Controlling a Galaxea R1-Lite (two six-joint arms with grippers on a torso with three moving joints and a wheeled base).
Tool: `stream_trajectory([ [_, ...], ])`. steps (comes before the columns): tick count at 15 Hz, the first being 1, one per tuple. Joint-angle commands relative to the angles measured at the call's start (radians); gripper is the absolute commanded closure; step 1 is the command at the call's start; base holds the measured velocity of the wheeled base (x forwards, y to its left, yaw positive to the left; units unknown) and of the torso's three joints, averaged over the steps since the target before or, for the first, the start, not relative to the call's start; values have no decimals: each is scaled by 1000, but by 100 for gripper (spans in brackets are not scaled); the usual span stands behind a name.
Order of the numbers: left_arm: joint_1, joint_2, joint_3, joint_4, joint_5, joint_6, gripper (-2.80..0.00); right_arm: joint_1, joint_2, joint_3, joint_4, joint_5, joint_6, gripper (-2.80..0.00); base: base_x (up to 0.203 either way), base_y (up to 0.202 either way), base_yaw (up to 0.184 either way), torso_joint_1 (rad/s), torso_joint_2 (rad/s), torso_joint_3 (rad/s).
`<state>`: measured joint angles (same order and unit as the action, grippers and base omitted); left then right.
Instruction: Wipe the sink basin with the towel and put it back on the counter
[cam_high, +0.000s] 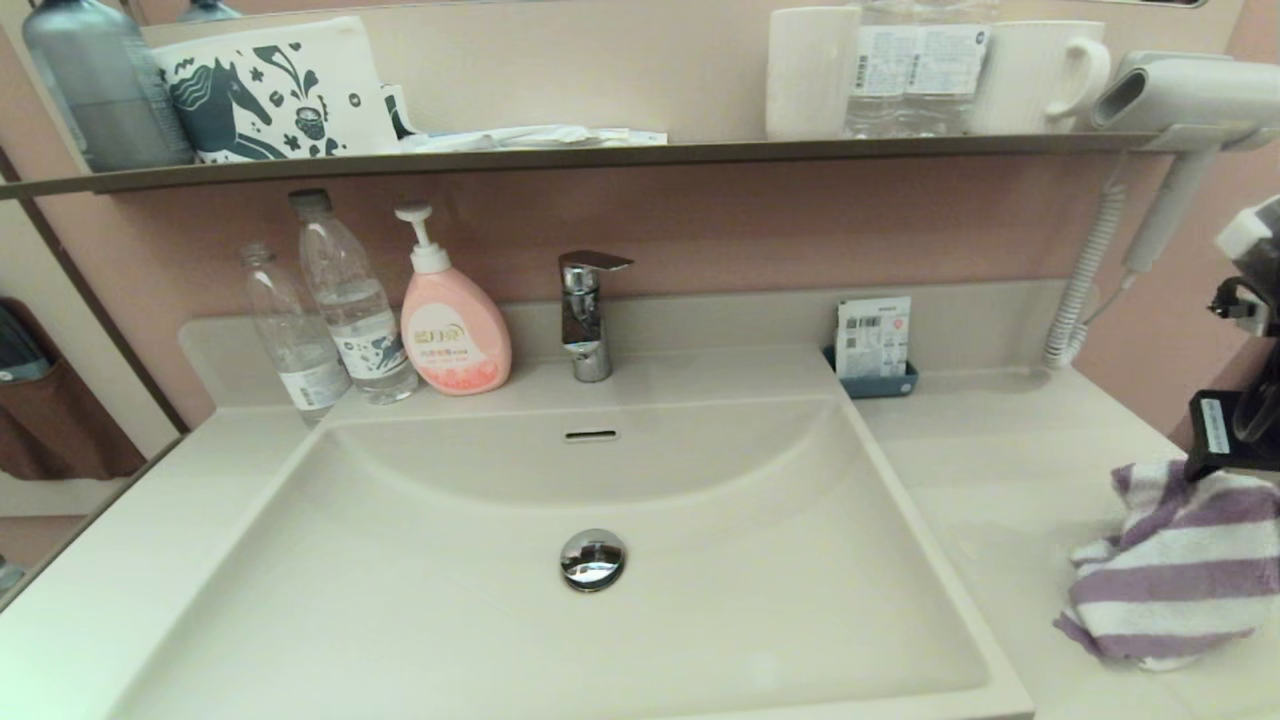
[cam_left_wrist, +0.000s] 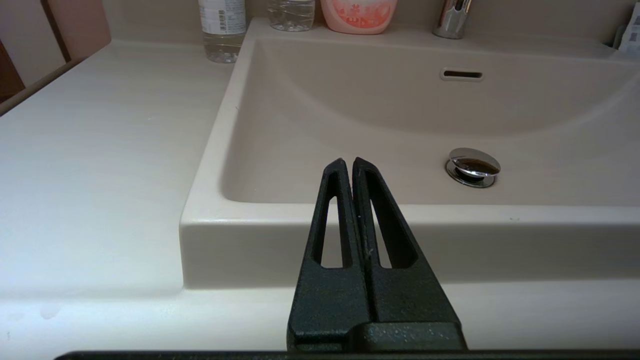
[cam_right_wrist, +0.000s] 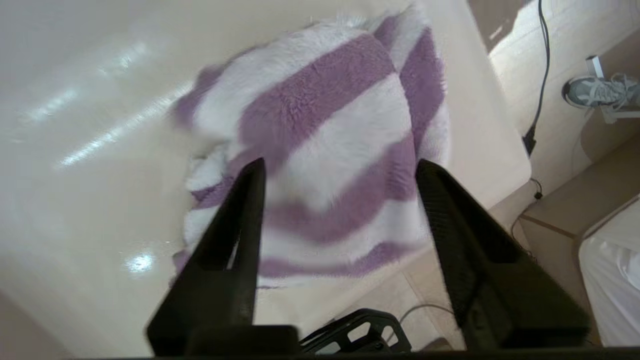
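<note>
The purple-and-white striped towel (cam_high: 1175, 565) (cam_right_wrist: 330, 150) lies crumpled on the cream counter (cam_high: 1000, 470) (cam_right_wrist: 75, 175), right of the sink basin (cam_high: 700, 600) and near the counter's front right corner. My right gripper (cam_high: 1235, 445) (cam_right_wrist: 340, 165) hangs open just above it, a finger over each side and nothing between them. The basin (cam_left_wrist: 375, 125) holds only its chrome drain plug (cam_high: 592, 558) (cam_left_wrist: 473, 166) and overflow slot (cam_high: 591, 435). My left gripper (cam_left_wrist: 348, 161) is shut and empty, low before the basin's front left rim, outside the head view.
Along the back edge stand a chrome faucet (cam_high: 585, 315), a pink soap pump bottle (cam_high: 455, 325), two clear water bottles (cam_high: 350, 300) and a small blue tray with a packet (cam_high: 875, 350). A hair dryer (cam_high: 1180, 100) hangs at the right. A dark wall shelf (cam_high: 600, 155) carries cups and bottles.
</note>
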<state>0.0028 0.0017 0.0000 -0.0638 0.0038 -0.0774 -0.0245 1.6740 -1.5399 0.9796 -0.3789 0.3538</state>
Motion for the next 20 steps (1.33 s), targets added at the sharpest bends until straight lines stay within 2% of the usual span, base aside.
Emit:
stream_trajectory([
  [1,0,1,0,-1,1,-1,0,0,1,-69,36,1,2,-280,0,0,0,0,0,0],
  [2,0,1,0,-1,1,-1,0,5,1,-120,80,3,3,-280,0,0,0,0,0,0],
  [3,0,1,0,-1,1,-1,0,21,-2,-143,114,2,5,-242,0,0,0,0,0,0],
  [4,0,1,0,-1,1,-1,0,28,-10,-143,117,2,5,0,0,0,0,0,0,0],
  [8,0,1,0,-1,2,-1,0,68,-33,-140,118,5,10,0,0,0,0,0,0,0],
  [11,0,1,0,-1,1,-1,0,240,-98,-131,121,4,37,0,0,0,0,0,0,0],
  [13,0,1,0,-1,2,-1,0,370,-177,-120,129,2,130,0,0,0,0,0,0,0],
  [14,0,0,0,-1,1,-1,0,395,-236,-118,146,2,160,0,0,0,0,0,0,0],
  [16,0,1,0,-1,1,-1,0,395,-375,-109,169,4,192,0,0,0,0,0,0,0],
  [20,0,1,0,-1,1,-1,0,210,-698,-65,176,30,253,0,0,0,0,0,0,0],
])
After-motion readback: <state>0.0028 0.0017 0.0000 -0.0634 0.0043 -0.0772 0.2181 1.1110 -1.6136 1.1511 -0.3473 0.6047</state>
